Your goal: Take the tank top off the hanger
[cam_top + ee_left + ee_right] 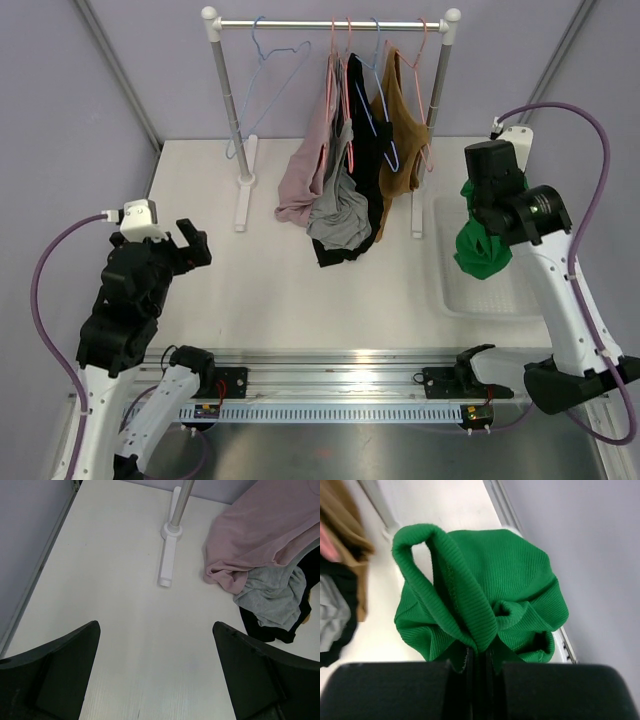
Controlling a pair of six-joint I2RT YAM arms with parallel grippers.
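A green ribbed tank top hangs bunched from my right gripper, which is shut on it above the white tray at the right. In the right wrist view the green tank top fills the frame, pinched between the closed fingers at the right gripper. It is off any hanger. My left gripper is open and empty over the table at the left; its fingers frame bare table.
A white clothes rack stands at the back with an empty blue hanger and pink, grey, black and brown garments on hangers. The rack foot lies ahead of the left gripper.
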